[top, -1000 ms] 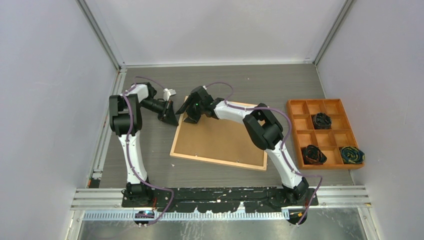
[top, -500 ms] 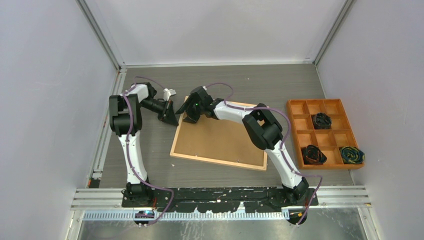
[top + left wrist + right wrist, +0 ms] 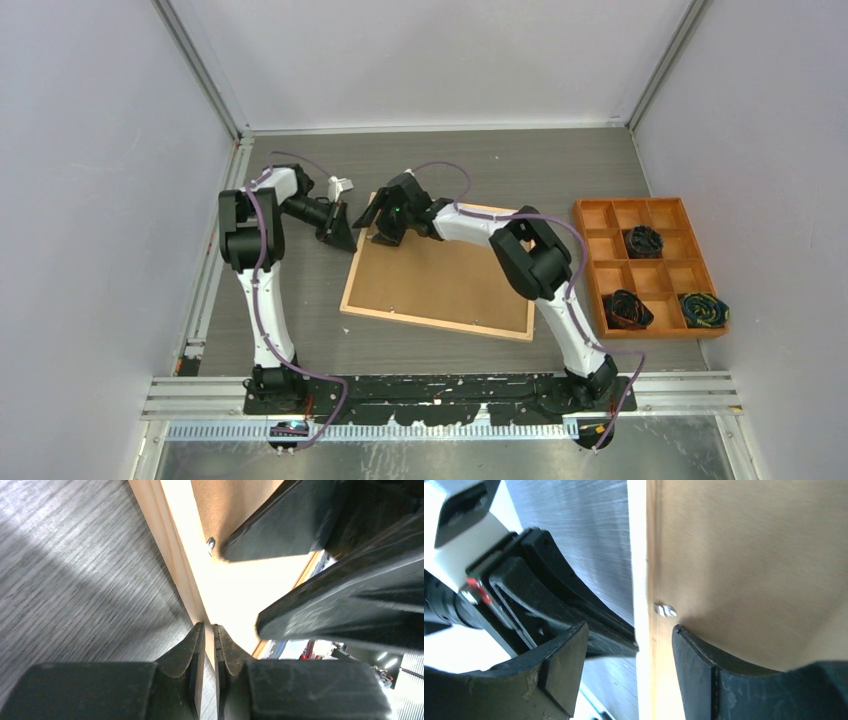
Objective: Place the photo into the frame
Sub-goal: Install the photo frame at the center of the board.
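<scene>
Left claw [image 3: 209,635]: pressed together, empty, beside frame [image 3: 175,565].
Right claw [image 3: 629,632]: spread wide, straddling frame edge.
Photo [image 3: 440,280]: brown back up.

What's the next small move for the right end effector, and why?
Probably ease the open right end effector forward so its finger meets the metal tab: the photo, board side up, already lies in the frame, and the tab sits at their seam just ahead.

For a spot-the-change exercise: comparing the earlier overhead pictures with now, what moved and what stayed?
The right arm swung its elbow slightly rightward; its open right gripper barely shifted at the frame's far-left corner. Nothing was grasped or released. The left gripper, frame, photo and orange tray stayed put.
</scene>
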